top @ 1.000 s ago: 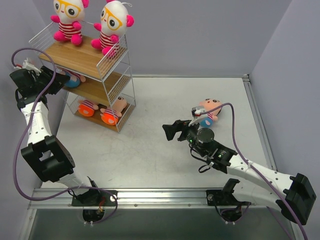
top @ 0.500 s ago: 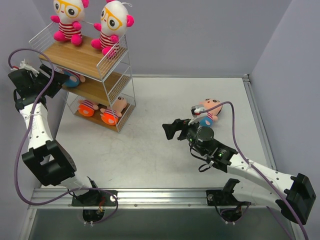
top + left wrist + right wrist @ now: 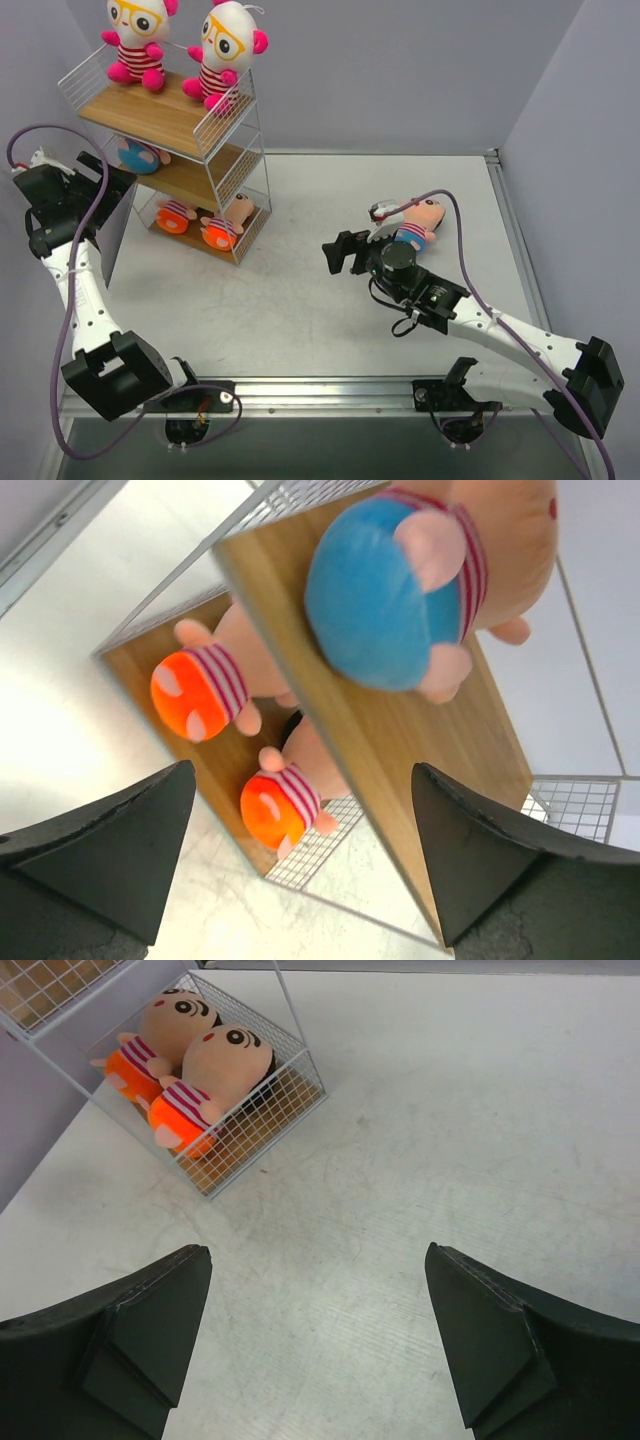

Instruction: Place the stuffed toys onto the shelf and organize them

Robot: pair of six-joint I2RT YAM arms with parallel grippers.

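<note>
The shelf [image 3: 150, 118] stands at the back left. Two white-headed toys [image 3: 135, 40] [image 3: 225, 50] sit on its top board. A blue-bottomed toy [image 3: 135, 157] [image 3: 400, 590] lies on the middle board. Two orange-bottomed toys [image 3: 175, 215] [image 3: 225, 228] lie on the bottom tier and show in both wrist views [image 3: 195, 690] [image 3: 215, 1075]. Another blue-bottomed toy [image 3: 420, 225] lies on the table just behind my right arm. My left gripper [image 3: 110, 185] [image 3: 300, 860] is open and empty, just left of the shelf. My right gripper [image 3: 340, 252] [image 3: 320, 1330] is open and empty over bare table.
Purple walls close in on the left, back and right. A metal rail [image 3: 330, 385] runs along the near edge, and another [image 3: 520, 240] along the table's right side. Cables loop off both arms. The shelf's wire side [image 3: 260, 1120] faces the right gripper.
My left gripper has drawn back from the middle tier, to the left and nearer, leaving the blue-bottomed toy on the board. My right gripper has shifted slightly towards the back.
</note>
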